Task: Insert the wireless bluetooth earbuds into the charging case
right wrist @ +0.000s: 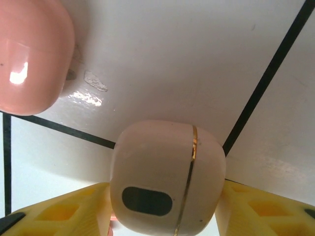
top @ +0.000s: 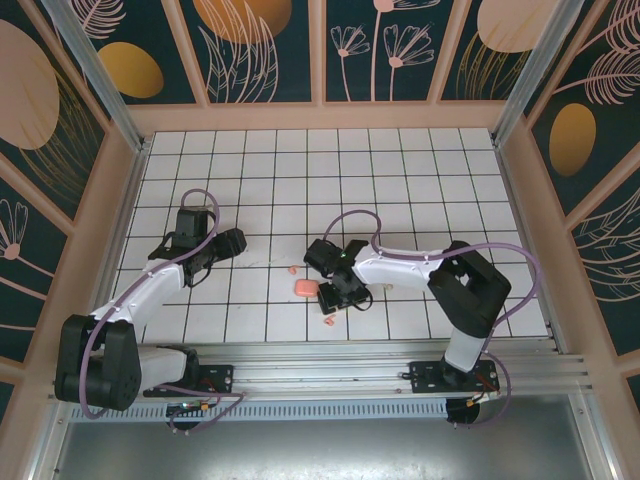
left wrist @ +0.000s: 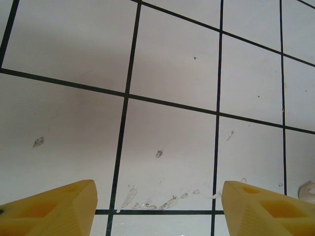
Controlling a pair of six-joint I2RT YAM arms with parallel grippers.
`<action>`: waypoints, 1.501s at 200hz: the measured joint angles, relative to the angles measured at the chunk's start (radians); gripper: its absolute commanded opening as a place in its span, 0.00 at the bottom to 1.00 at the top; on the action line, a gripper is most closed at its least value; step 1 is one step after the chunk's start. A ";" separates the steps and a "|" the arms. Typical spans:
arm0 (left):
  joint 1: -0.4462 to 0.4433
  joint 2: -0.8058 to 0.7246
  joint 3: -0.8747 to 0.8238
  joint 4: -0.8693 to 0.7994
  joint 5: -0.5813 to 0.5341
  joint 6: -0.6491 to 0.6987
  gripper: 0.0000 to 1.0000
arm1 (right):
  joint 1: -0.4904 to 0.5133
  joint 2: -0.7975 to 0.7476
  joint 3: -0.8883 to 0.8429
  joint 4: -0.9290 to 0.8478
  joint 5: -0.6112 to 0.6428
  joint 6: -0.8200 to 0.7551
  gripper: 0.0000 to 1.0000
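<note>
On the white tiled table (top: 400,180), the left gripper (left wrist: 157,199) hangs over bare tile at the left, its yellow fingers (left wrist: 54,209) spread wide with nothing between them.

Toward the middle, one salmon-pink earbud (top: 291,268) lies loose on the tiles just left of the pink case (top: 305,288). A second pink earbud (top: 328,322) lies on the tiles nearer the arm bases. A cream earbud lies on the tiles just right of the right gripper.

Just right of the pink case, the right gripper (right wrist: 165,196) has the cream case (right wrist: 162,167) between its fingers, which appear to press on both its sides. The case's gold seam and dark oval mark face the wrist camera.

The earbuds look very light, hard and glossy, with bean-like curves that offer no flat face. They would likely skid or flick away under a careless pinch. A narrow, low grip across the thickest part of the earbud seems safest, with gentle closing force. The cases look equally slick and rounded, so holding one by its two broad sides, clear of the seam, should steady it for loading.
</note>
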 measured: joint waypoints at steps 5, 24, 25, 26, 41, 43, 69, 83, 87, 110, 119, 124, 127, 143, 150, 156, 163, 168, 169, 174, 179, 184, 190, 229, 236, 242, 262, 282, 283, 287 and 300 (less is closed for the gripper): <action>0.000 0.000 0.000 0.000 0.000 0.000 0.67 | 0.000 0.000 0.000 0.000 0.002 -0.001 0.55; 0.000 0.002 0.000 0.000 0.000 0.000 0.67 | 0.000 0.002 0.000 0.005 0.013 -0.003 0.55; 0.000 0.003 0.000 0.000 0.000 0.000 0.67 | 0.000 0.003 0.000 0.006 0.013 -0.004 0.55; 0.000 0.003 0.000 0.000 0.000 0.000 0.67 | 0.000 0.004 0.000 0.006 0.013 -0.003 0.55; 0.000 0.005 0.000 0.000 0.000 0.000 0.67 | 0.001 0.016 0.000 0.012 0.021 -0.004 0.50; 0.000 0.005 0.000 0.000 0.000 0.000 0.67 | 0.001 0.018 0.000 0.012 0.023 -0.005 0.50; 0.000 0.006 0.000 -0.001 0.000 0.000 0.67 | 0.001 0.017 0.000 0.012 0.032 -0.007 0.46; 0.000 0.006 0.000 -0.004 0.001 0.000 0.66 | 0.003 0.015 0.000 0.013 0.039 -0.007 0.44; 0.000 0.006 0.000 -0.005 0.002 0.000 0.65 | 0.004 0.014 0.000 0.015 0.043 -0.007 0.44; 0.000 0.006 0.005 -0.019 0.024 0.001 0.63 | 0.004 -0.002 -0.015 0.047 0.080 -0.007 0.42; 0.000 0.006 0.017 -0.033 0.040 0.002 0.63 | 0.004 -0.023 -0.029 0.059 0.099 -0.006 0.42; 0.000 0.006 0.026 -0.039 0.051 0.002 0.63 | 0.004 -0.039 -0.039 0.067 0.110 -0.007 0.43; 0.000 0.006 0.032 -0.044 0.060 0.005 0.63 | 0.004 -0.053 -0.045 0.072 0.120 -0.007 0.43; 0.000 0.006 0.077 -0.066 0.117 0.016 0.64 | 0.004 -0.132 -0.070 0.106 0.159 -0.023 0.42; 0.000 0.006 0.101 -0.075 0.149 0.024 0.64 | 0.004 -0.174 -0.077 0.131 0.179 -0.034 0.43; 0.000 0.006 0.129 -0.085 0.187 0.034 0.64 | 0.004 -0.209 -0.081 0.163 0.196 -0.050 0.42; 0.000 0.006 0.158 -0.092 0.230 0.043 0.64 | 0.004 -0.249 -0.087 0.207 0.216 -0.070 0.42; 0.000 0.008 0.183 -0.100 0.267 0.053 0.63 | 0.004 -0.280 -0.094 0.253 0.230 -0.090 0.42; 0.000 0.009 0.187 -0.102 0.272 0.053 0.63 | 0.004 -0.284 -0.095 0.258 0.232 -0.094 0.41; 0.000 0.013 0.216 -0.110 0.309 0.064 0.63 | 0.003 -0.310 -0.103 0.301 0.242 -0.113 0.41; 0.000 0.018 0.240 -0.117 0.340 0.069 0.63 | 0.003 -0.334 -0.113 0.348 0.251 -0.134 0.42; 0.000 0.025 0.271 -0.130 0.378 0.079 0.63 | 0.004 -0.356 -0.127 0.397 0.259 -0.159 0.42; -0.001 0.035 0.306 -0.144 0.420 0.093 0.63 | 0.004 -0.378 -0.144 0.453 0.266 -0.189 0.42; -0.014 0.070 0.455 -0.244 0.631 0.200 0.63 | 0.003 -0.413 -0.214 0.721 0.312 -0.391 0.41; -0.018 0.071 0.472 -0.271 0.658 0.223 0.63 | 0.004 -0.413 -0.220 0.750 0.314 -0.421 0.41; -0.022 0.072 0.486 -0.296 0.677 0.244 0.63 | 0.004 -0.413 -0.225 0.775 0.315 -0.448 0.41; -0.039 0.082 0.522 -0.371 0.714 0.315 0.63 | 0.004 -0.413 -0.228 0.832 0.315 -0.519 0.41; -0.057 0.096 0.543 -0.451 0.721 0.379 0.63 | 0.004 -0.412 -0.227 0.871 0.315 -0.579 0.41; -0.059 0.097 0.544 -0.457 0.721 0.383 0.63 | 0.004 -0.412 -0.227 0.872 0.315 -0.581 0.41; -0.063 0.099 0.546 -0.469 0.721 0.393 0.63 | 0.004 -0.410 -0.227 0.877 0.314 -0.593 0.41; -0.075 0.107 0.548 -0.504 0.721 0.417 0.63 | 0.006 -0.399 -0.219 0.883 0.314 -0.630 0.41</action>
